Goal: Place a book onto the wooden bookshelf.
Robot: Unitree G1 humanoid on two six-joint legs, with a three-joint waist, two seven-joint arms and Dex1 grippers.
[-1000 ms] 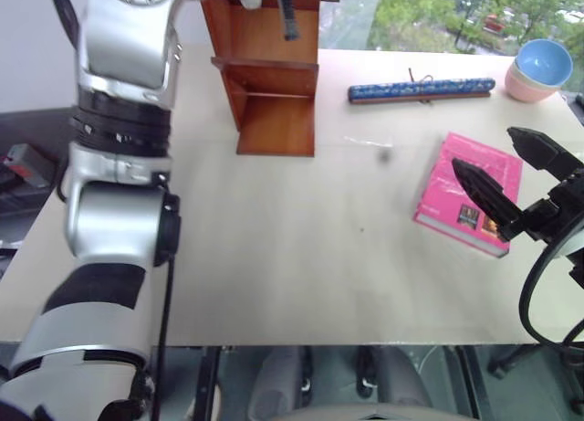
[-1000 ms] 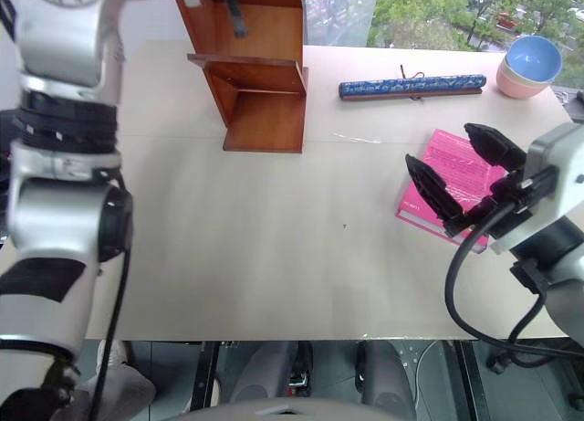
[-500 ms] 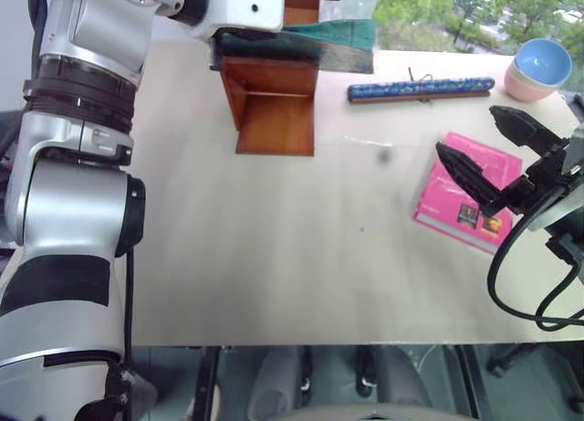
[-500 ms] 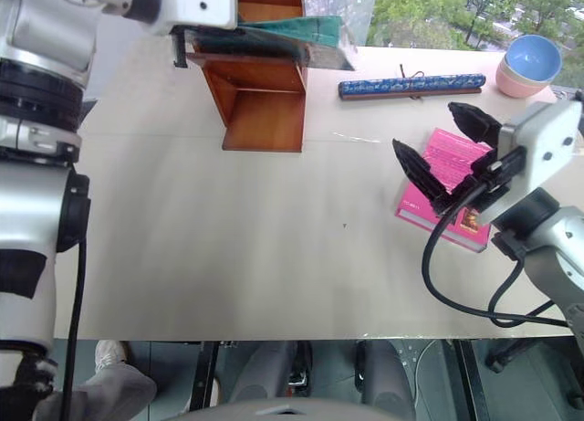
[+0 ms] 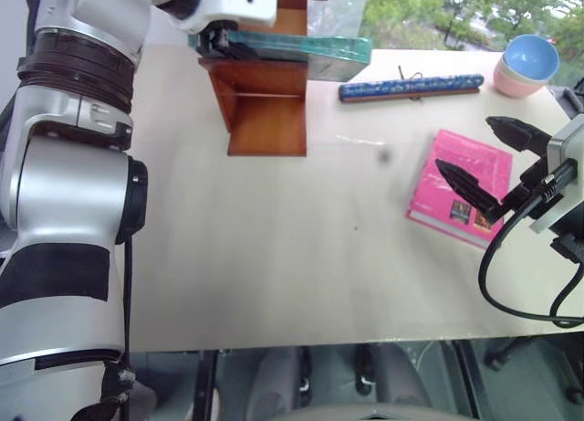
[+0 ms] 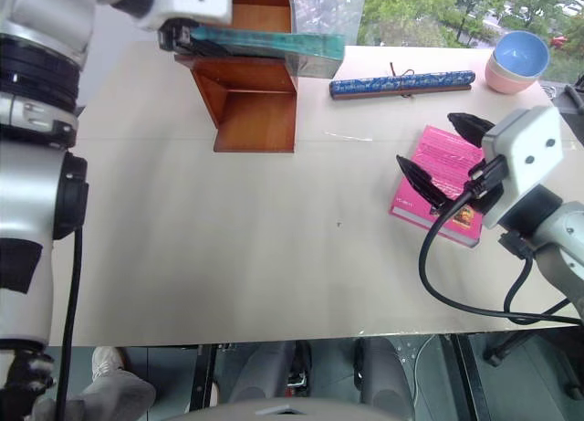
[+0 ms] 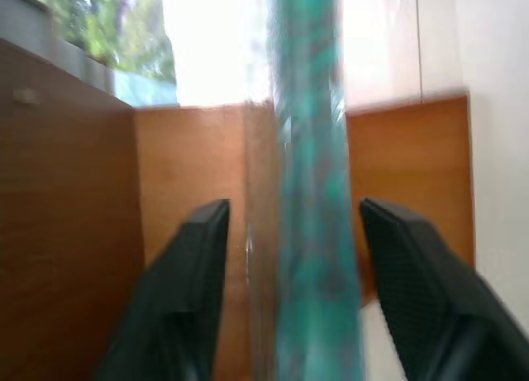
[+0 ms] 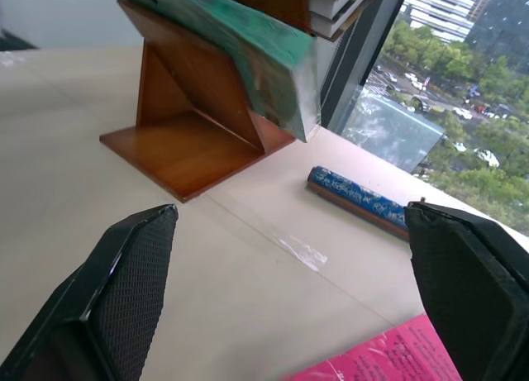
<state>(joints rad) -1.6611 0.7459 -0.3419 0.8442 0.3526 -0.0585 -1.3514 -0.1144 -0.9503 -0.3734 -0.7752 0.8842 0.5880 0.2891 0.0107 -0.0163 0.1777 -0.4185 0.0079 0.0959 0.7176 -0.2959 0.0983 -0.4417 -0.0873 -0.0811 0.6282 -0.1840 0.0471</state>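
Placement step, near its end — the thick teal-green hardcover book in glossy plastic wrap lay flat on a shelf of the reddish-brown wooden bookshelf, its spine end at the left gripper and its far end overhanging the shelf's right edge. Its long axis ran roughly level and crosswise, from the robot's left toward its right, the free end pointing toward the window side of the pale table. In the left wrist view the black fingers stood on either side of the book's edge with a sliver of shelf wood showing between one finger and the cover, so I read them as loosened rather than clamping — but whether the other finger was touching the book I could not tell. The right gripper hung spread wide and empty above the thin pink book, touching nothing. Next move, by my judgement: finish the release and draw the left gripper straight back along the book's length without dragging it off; the overhang suggested a nudge further in would help.
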